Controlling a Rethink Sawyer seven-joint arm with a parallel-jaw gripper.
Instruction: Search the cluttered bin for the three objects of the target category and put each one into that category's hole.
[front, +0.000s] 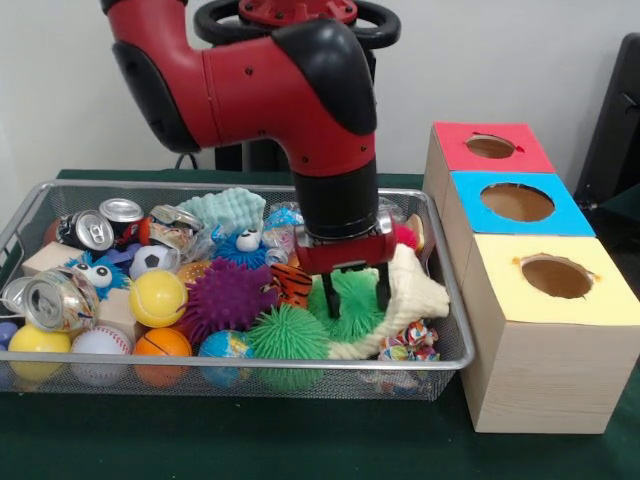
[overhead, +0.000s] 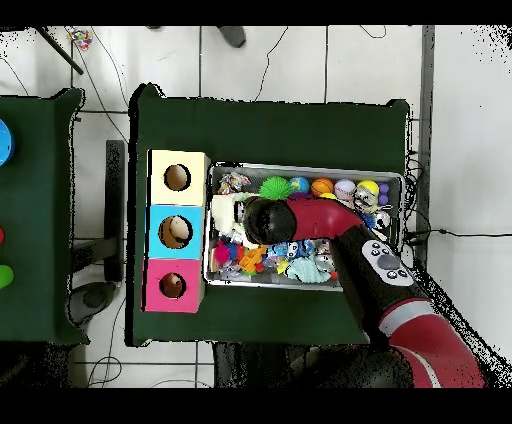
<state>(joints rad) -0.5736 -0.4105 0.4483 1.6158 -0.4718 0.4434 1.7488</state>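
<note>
Only front shows tool (front: 355, 292) fingers (overhead: arm-hidden).

— What is seen inside the silver wire mesh bin (front: 452, 345)?
— Crushed drink cans (front: 85, 230), a yellow tennis ball (front: 157, 298), a purple spiky rubber ball (front: 228, 297) and a cream rope toy (front: 410, 300) are seen among the clutter.

— Where is the black two-fingered gripper (front: 354, 293) placed?
— It is lowered over a green spiky ball (front: 350, 305), fingers spread at either side.

— And beside the bin?
— Three wooden boxes are lined up, topped red (front: 490, 148), blue (front: 518, 203) and yellow (front: 555, 278), each with a round hole.
</note>
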